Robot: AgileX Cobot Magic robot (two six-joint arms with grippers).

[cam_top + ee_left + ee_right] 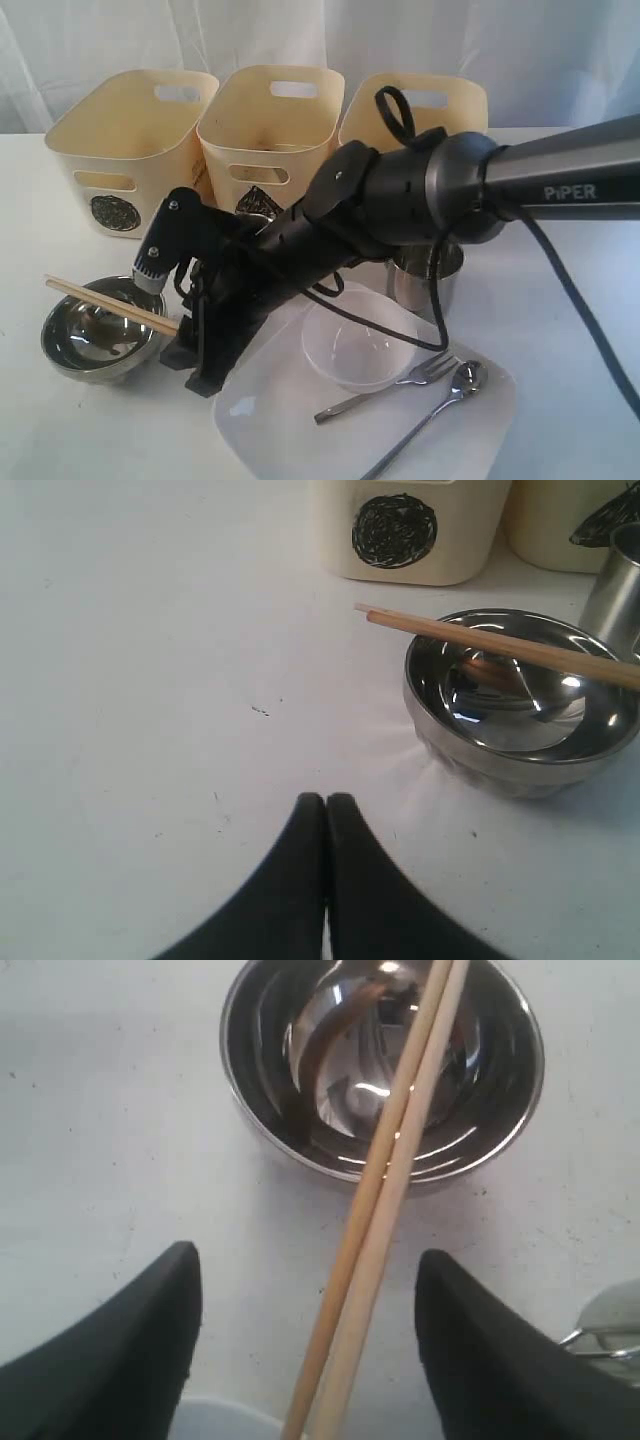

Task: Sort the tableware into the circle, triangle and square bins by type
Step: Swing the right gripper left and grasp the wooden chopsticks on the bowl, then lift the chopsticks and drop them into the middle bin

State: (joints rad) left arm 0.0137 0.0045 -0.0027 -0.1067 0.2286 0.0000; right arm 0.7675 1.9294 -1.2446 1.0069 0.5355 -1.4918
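A pair of wooden chopsticks [110, 304] lies across the rim of the steel bowl [98, 342] at the left. My right gripper [190, 350] has reached across to them and stands open, one finger on each side of the chopsticks [390, 1170], not touching them. The right gripper's [308, 1255] fingers hover just short of the steel bowl [380, 1060]. My left gripper [326, 800] is shut and empty over bare table, near the bowl [520, 710]. The clear plastic bowl [358, 348], fork [400, 385] and spoon [445, 395] rest on the white plate [290, 430]. A steel mug [425, 275] stands behind. The knife is out of view.
Three cream bins stand at the back: the circle-marked one [125, 150], a middle one [270, 125] and a right one [415, 110]. The right arm [420, 190] spans the table's middle and hides part of it. A second steel mug [615, 585] shows beside the bowl.
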